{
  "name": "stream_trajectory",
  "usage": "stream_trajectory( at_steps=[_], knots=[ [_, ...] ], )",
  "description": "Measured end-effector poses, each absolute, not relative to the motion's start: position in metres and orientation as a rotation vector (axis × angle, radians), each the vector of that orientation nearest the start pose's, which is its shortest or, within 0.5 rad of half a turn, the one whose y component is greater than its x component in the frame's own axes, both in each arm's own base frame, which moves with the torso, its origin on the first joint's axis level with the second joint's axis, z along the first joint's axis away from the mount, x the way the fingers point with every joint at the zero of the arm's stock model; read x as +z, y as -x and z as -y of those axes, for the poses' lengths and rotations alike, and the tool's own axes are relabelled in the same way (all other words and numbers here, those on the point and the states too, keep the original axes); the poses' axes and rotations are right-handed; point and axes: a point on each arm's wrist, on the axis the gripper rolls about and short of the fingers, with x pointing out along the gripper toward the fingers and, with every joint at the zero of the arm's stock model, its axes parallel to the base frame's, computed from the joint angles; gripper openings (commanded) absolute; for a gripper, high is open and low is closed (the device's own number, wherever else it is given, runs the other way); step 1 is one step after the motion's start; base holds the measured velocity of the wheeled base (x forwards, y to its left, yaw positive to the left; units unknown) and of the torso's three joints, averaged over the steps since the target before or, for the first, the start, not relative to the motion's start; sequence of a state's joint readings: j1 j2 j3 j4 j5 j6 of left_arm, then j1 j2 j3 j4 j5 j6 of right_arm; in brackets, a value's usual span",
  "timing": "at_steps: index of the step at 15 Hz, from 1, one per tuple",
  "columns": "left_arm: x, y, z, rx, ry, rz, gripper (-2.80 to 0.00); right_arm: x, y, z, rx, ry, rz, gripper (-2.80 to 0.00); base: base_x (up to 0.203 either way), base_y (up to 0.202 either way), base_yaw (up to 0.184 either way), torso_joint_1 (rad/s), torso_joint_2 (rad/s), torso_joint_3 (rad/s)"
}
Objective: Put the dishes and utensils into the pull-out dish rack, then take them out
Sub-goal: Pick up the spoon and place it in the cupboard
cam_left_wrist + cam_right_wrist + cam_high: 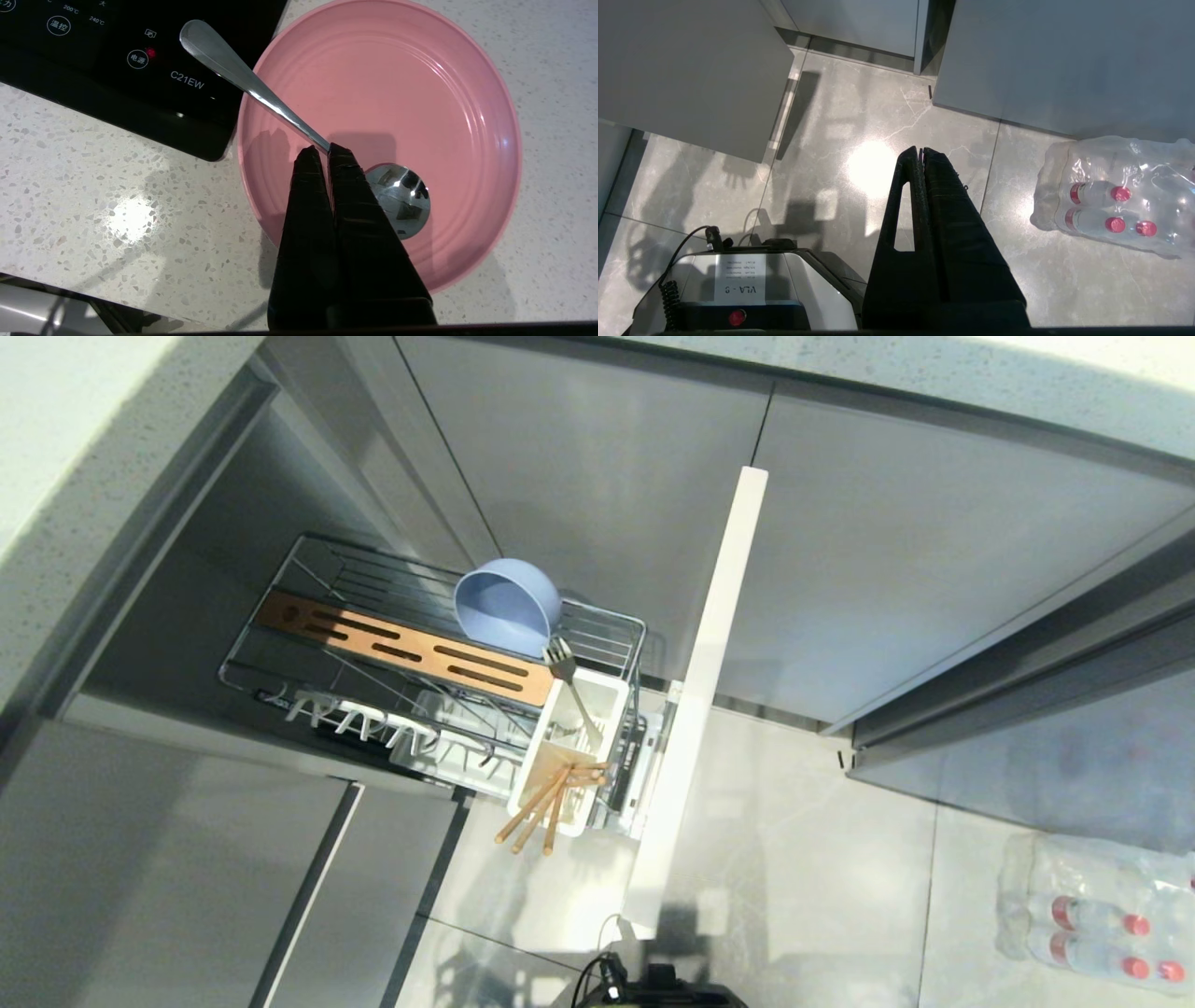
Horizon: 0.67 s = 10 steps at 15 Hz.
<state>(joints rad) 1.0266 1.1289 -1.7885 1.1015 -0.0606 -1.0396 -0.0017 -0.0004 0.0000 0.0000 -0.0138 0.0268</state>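
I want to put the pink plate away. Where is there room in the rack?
Free: the white prongs, beside the wooden strip. Crowded: the white cup with fork and chopsticks, and the blue bowl's corner.

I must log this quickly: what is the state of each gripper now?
Left gripper: closed on the spoon above the pink plate.
Right gripper: closed, empty.

Lying flat under the shut left claw: pink plate; blue bowl, fork, chopsticks sitting in the pull-out dish rack.
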Motion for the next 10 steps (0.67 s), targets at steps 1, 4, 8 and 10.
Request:
stream_trajectory(
  at_steps=[1, 4, 8, 10],
  knots=[
    [0.393, -0.031, -0.049, 1.088, 1.183, 0.134, 0.00, 0.075, 0.023, 0.000, -0.016, -0.026, 0.001, -2.80, 0.000, 0.000, 0.000, 0.000, 0.00, 0.000],
    [0.389, -0.036, -0.058, 1.095, 1.212, 0.121, 0.00, 0.075, 0.023, 0.000, -0.016, -0.026, 0.001, -2.80, 0.000, 0.000, 0.000, 0.000, 0.00, 0.000],
    [0.383, -0.047, -0.074, 1.055, 1.252, 0.081, 0.00, 0.075, 0.023, 0.000, -0.016, -0.026, 0.001, -2.80, 0.000, 0.000, 0.000, 0.000, 0.00, 0.000],
    [0.381, -0.051, -0.081, 1.032, 1.267, 0.070, 0.00, 0.075, 0.023, 0.000, -0.016, -0.026, 0.001, -2.80, 0.000, 0.000, 0.000, 0.000, 0.00, 0.000]
  ],
)
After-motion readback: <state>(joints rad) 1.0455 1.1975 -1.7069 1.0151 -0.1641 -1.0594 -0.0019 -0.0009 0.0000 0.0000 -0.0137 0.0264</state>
